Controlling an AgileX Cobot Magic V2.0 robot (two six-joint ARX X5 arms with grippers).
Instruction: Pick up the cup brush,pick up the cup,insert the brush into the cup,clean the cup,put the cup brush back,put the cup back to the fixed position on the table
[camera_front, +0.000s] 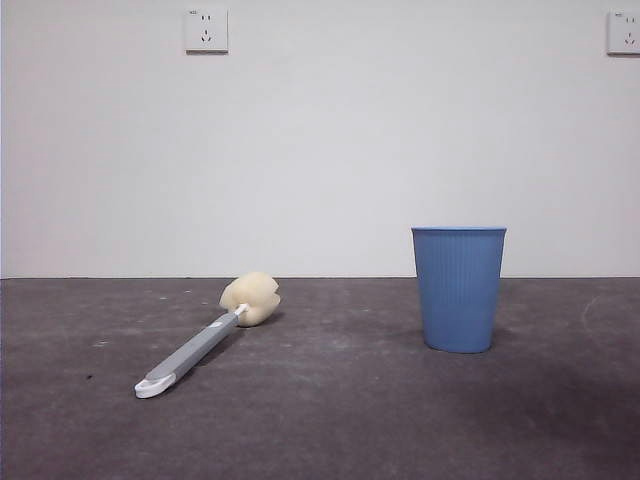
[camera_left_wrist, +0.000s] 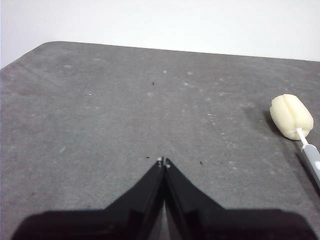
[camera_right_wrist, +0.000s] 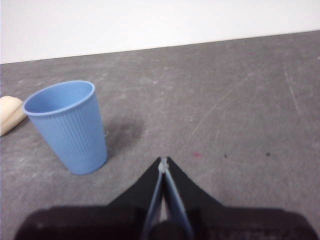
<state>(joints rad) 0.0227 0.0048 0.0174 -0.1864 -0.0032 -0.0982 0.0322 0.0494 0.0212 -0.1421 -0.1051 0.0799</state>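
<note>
Nearest to us in the front view, the cup brush (camera_front: 207, 343) lies flat on the table (camera_front: 330, 420) in the lower left of the frame, its white looped end closest and its cream sponge head pointing away toward the wall. Farther back, right of centre, we see the cup (camera_front: 459, 289) standing upright on the table, well apart from the brush, with its mouth open upward. Behind both, a pale wall carries a socket (camera_front: 206, 30) at upper left and another socket (camera_front: 624, 32) at the upper right edge. We find the left gripper (camera_left_wrist: 163, 162) pressed together above bare table, the sponge at the right edge of its view. The right gripper (camera_right_wrist: 164, 161) is likewise pressed together, near the cup but not touching it.
</note>
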